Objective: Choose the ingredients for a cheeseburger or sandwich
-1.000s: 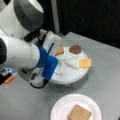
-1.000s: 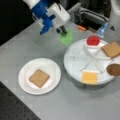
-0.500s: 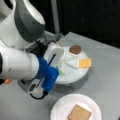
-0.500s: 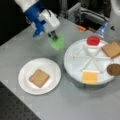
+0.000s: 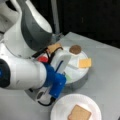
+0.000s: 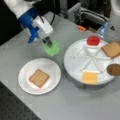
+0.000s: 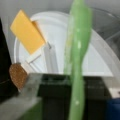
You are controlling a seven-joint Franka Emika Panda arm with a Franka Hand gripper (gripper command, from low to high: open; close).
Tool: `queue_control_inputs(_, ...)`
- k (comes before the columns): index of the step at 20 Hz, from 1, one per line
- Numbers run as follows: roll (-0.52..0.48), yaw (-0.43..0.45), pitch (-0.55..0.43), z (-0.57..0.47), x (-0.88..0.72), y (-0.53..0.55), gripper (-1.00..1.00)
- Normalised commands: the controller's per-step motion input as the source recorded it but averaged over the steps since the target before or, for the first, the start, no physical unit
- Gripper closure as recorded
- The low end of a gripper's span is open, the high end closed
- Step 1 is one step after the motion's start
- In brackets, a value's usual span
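Note:
My gripper is shut on the green lettuce, which hangs edge-on well above the table between the tray and the plate. In the wrist view the lettuce fills the middle. One bread square lies on the white paper plate. On the segmented tray sit the red tomato, a second bread square, the dark patty and the orange cheese. In a front view the arm hides my gripper, and only a sliver of lettuce shows.
Grey table. The plate with its bread lies near a front view's bottom, and the tray lies behind it. An orange item and dark equipment stand at the table's far edge. A dark perforated board lies at a front view's bottom left.
My gripper has carried the lettuce away from the tray and lower, toward the plate with the bread. The pieces on the tray and the plate have not moved.

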Motion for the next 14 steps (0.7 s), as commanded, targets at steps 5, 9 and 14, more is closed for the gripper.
queue_control_inputs(5,0.173,0.153,0.188,-0.07,0.83,-0.38,1.0)
queue_control_inputs(9,0.206,0.057,0.212,-0.04,0.67,-0.36,1.0)
queue_control_inputs(14,0.191,0.04,0.203,0.02,0.4,-0.19,1.0)
